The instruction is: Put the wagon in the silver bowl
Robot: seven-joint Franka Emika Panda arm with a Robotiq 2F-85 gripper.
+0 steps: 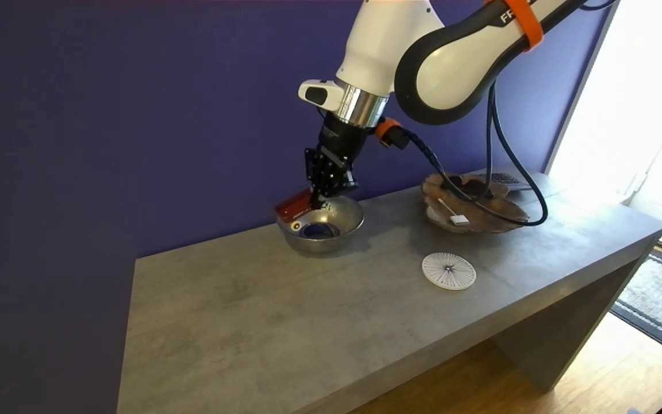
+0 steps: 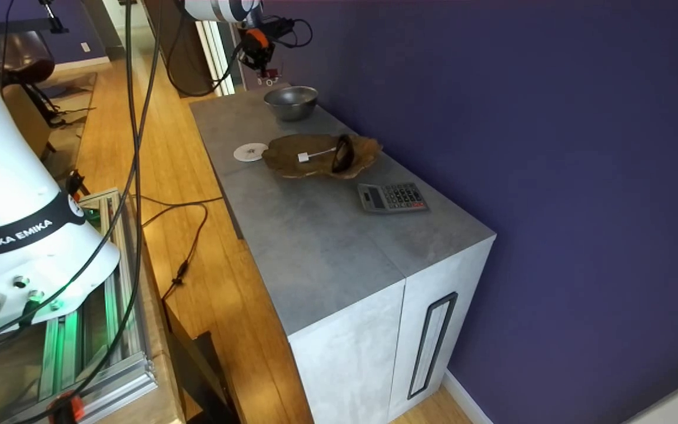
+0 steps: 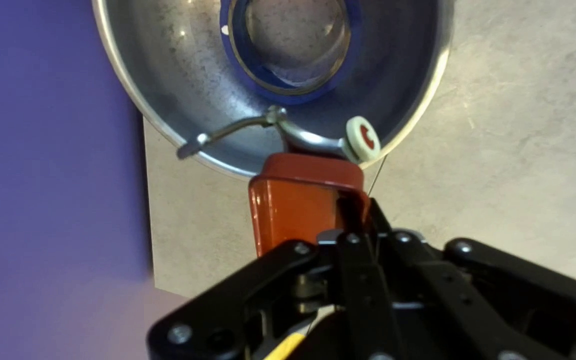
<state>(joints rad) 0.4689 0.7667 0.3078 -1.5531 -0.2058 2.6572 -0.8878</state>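
The red, oblong, open-topped toy wagon (image 3: pixel 295 205) is held in the air by the black metal gripper (image 3: pixel 364 217), whose jaws are clamped on one side wall of the wagon; one jaw seems to be inside it, the other outside. An off-white wheel (image 3: pixel 363 139) with a red centre is ahead of the jaws. In an exterior view, the round, shiny, metal silver bowl (image 2: pixel 292 107) stands lower than the jaws, and a gap can be seen between its rim and the wagon; in the wrist view, the front of the wagon overlaps this rim. The white jointed arm (image 1: pixel 385 46) comes from above, makes a sharp bend, and its last part slants downward to the jaws. Well apart from the jaws, a flat white round disc (image 1: pixel 449 271) with dark radial lines lies on the grey stone-like tabletop (image 1: pixel 239 316). Also apart from them is a wide brown wooden dish (image 2: pixel 283 156) with an irregular edge; it holds a white square plug (image 2: pixel 303 157) and a dark rounded object (image 2: pixel 344 154), which I cannot identify. Even farther from the jaws lies a grey rectangular calculator (image 2: pixel 395 197).
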